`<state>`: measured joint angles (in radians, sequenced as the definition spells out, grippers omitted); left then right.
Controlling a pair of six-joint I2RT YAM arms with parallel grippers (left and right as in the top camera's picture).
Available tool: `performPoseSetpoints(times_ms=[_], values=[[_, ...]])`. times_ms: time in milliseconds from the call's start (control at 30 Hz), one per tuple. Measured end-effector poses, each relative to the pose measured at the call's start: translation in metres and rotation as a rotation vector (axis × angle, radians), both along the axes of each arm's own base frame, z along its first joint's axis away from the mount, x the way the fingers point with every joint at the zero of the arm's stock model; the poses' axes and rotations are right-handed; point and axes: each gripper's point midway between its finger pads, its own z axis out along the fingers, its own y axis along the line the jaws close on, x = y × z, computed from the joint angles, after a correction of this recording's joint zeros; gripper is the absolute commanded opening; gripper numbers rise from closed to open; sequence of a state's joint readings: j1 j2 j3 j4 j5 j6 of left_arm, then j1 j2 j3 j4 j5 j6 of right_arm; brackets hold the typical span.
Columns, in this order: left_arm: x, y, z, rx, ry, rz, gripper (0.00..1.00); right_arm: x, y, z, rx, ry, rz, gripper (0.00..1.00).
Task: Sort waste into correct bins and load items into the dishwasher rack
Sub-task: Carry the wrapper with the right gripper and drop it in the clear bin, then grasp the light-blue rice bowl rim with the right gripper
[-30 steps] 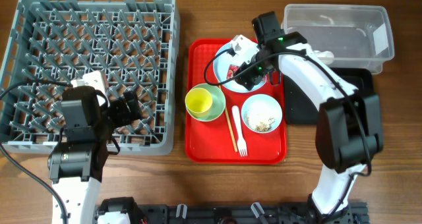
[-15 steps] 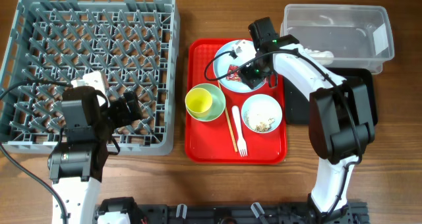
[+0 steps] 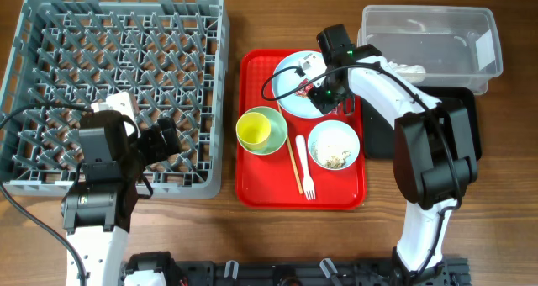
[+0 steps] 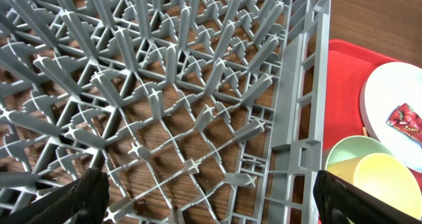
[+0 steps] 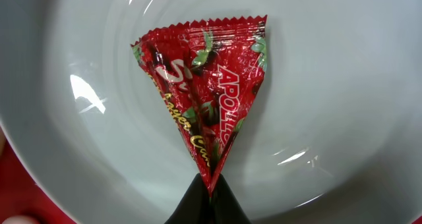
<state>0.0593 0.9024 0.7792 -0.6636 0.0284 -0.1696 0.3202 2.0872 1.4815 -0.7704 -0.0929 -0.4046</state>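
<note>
My right gripper is shut on the bottom tip of the small red snack wrapper, which lies on the pale-blue plate. From overhead the gripper sits over the plate at the back of the red tray. A pale-blue bowl holds rice-like crumbs. The yellow cup sits in the pale-green bowl. A white fork and a chopstick lie between the bowls. My left gripper hangs open over the grey dishwasher rack, with nothing between its fingers.
The red serving tray lies between the rack and the bins. The clear tub stands at the back right, with the black tray in front of it under my right arm.
My right gripper has moved down a little toward the plate and closed on the wrapper's tip. The left arm has not moved.
</note>
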Motion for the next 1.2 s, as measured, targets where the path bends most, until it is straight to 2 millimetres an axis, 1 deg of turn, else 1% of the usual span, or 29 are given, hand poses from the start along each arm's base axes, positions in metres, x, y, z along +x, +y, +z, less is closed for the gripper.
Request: performPoseSetpoints(times_ms=[133,167,200,233,267,300,333,367,400,433,467,500,533,567,600,667,733,800,867,967,1000,1033,1100,1133,1200], values=[[0.0,0.0,0.0,0.0,0.0,0.0,1.0,0.001,-0.002,0.001,0.001,0.004,-0.054,0.04],[0.0,0.0,0.0,0.0,0.0,0.0,1.0,0.006,-0.002,0.006,0.004,-0.014,-0.077,0.04],[0.0,0.0,0.0,0.0,0.0,0.0,1.0,0.013,-0.003,0.015,0.009,-0.051,-0.107,0.04],[0.0,0.0,0.0,0.0,0.0,0.0,1.0,0.024,-0.006,0.03,0.018,-0.106,-0.148,0.04],[0.0,0.0,0.0,0.0,0.0,0.0,1.0,0.035,-0.011,0.049,0.029,-0.172,-0.201,0.04],[0.0,0.0,0.0,0.0,0.0,0.0,1.0,0.053,-0.023,0.085,0.048,-0.283,-0.301,0.04],[0.0,0.0,0.0,0.0,0.0,0.0,1.0,0.066,-0.039,0.118,0.073,-0.377,-0.409,0.05],[0.0,0.0,0.0,0.0,0.0,0.0,1.0,0.072,-0.05,0.136,0.089,-0.425,-0.477,0.04],[0.0,0.0,0.0,0.0,0.0,0.0,1.0,0.081,-0.078,0.169,0.121,-0.509,-0.624,0.04],[0.0,0.0,0.0,0.0,0.0,0.0,1.0,0.084,-0.094,0.181,0.137,-0.537,-0.702,0.04],[0.0,0.0,0.0,0.0,0.0,0.0,1.0,0.086,-0.115,0.189,0.152,-0.56,-0.799,0.05],[0.0,0.0,0.0,0.0,0.0,0.0,1.0,0.087,-0.148,0.191,0.167,-0.571,-0.945,0.23],[0.0,0.0,0.0,0.0,0.0,0.0,1.0,0.088,-0.162,0.189,0.169,-0.57,-1.008,0.43],[0.0,0.0,0.0,0.0,0.0,0.0,1.0,0.09,-0.172,0.187,0.179,-0.573,-1.048,0.57],[0.0,0.0,0.0,0.0,0.0,0.0,1.0,0.094,-0.18,0.188,0.21,-0.583,-1.085,0.99],[0.0,0.0,0.0,0.0,0.001,0.0,1.0,0.101,-0.183,0.189,0.252,-0.595,-1.108,1.0],[0.0,0.0,0.0,0.0,0.0,0.0,1.0,0.108,-0.18,0.195,0.29,-0.619,-1.098,1.0],[0.0,0.0,0.0,0.0,0.001,0.0,1.0,0.11,-0.178,0.196,0.301,-0.618,-1.085,1.0],[0.0,0.0,0.0,0.0,0.001,0.0,1.0,0.103,-0.172,0.19,0.298,-0.572,-1.057,1.0],[0.0,0.0,0.0,0.0,0.002,0.0,1.0,0.073,-0.157,0.184,0.293,-0.438,-0.993,1.0],[0.0,0.0,0.0,0.0,0.001,0.0,1.0,0.054,-0.147,0.186,0.306,-0.367,-0.953,1.0],[0.0,0.0,-0.001,0.0,0.003,0.0,1.0,0.042,-0.139,0.191,0.331,-0.328,-0.923,0.98],[0.0,0.0,-0.001,0.0,0.004,0.0,1.0,0.002,-0.117,0.194,0.357,-0.181,-0.87,0.95],[0.0,0.0,-0.001,0.0,0.003,0.0,1.0,-0.014,-0.105,0.192,0.357,-0.12,-0.846,0.96],[0.0,0.0,-0.001,0.0,0.003,0.0,1.0,-0.036,-0.079,0.183,0.332,-0.027,-0.788,0.94]])
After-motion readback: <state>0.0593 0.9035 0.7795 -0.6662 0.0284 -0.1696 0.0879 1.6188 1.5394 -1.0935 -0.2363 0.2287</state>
